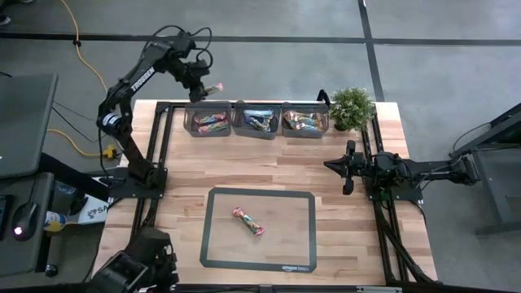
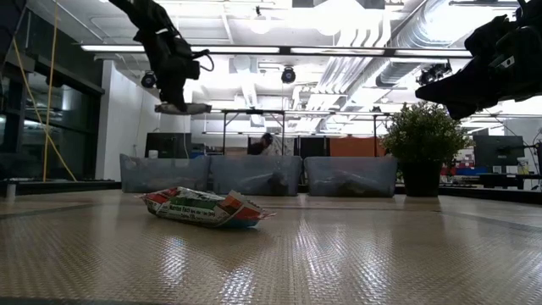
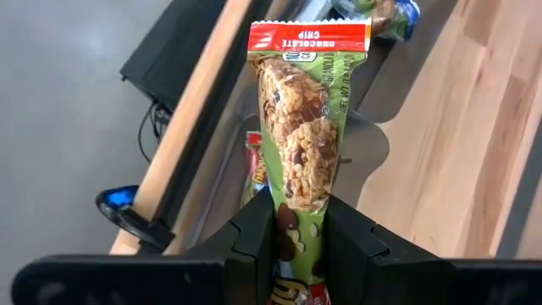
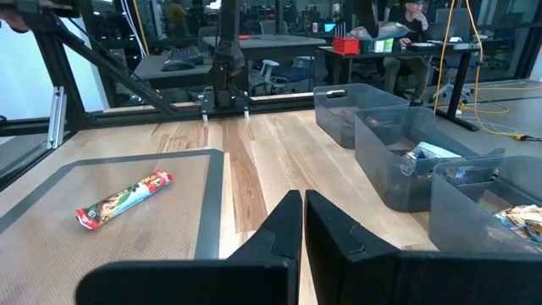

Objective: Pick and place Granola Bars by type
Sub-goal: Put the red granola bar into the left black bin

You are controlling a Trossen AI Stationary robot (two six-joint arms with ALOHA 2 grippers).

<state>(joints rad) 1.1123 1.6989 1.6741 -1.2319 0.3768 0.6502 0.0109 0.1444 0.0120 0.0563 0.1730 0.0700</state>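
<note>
One granola bar point(image 3: 301, 144), green-wrapped with a red end strip, is clamped at its lower end between the fingers of the left gripper point(image 1: 200, 84), which hangs in the air over the far-left corner of the table, just outside the far rim of the left bin point(image 1: 208, 120). The bar's long axis runs straight out from the fingers, and in the left wrist view its free end points past that bin, where other wrapped bars already lie. Judged from this arrangement, the step in hand is the drop-off, and the governing relation is that the held bar sits above and slightly beyond the left bin, so the gripper must be centred over the bin opening before release. The left arm is raised high, extended toward the table's far edge, with its wrist angled down. A second bar point(image 1: 249, 221) lies flat on the grey mat point(image 1: 302, 248) near the table's front, its long axis running diagonally, well apart from both grippers. The middle bin point(image 1: 257, 120) and right bin point(image 1: 305, 119) also hold bars. The right gripper point(image 1: 348, 166) waits at the table's right side, fingers fully closed and empty, near the potted plant point(image 1: 352, 107).
</note>
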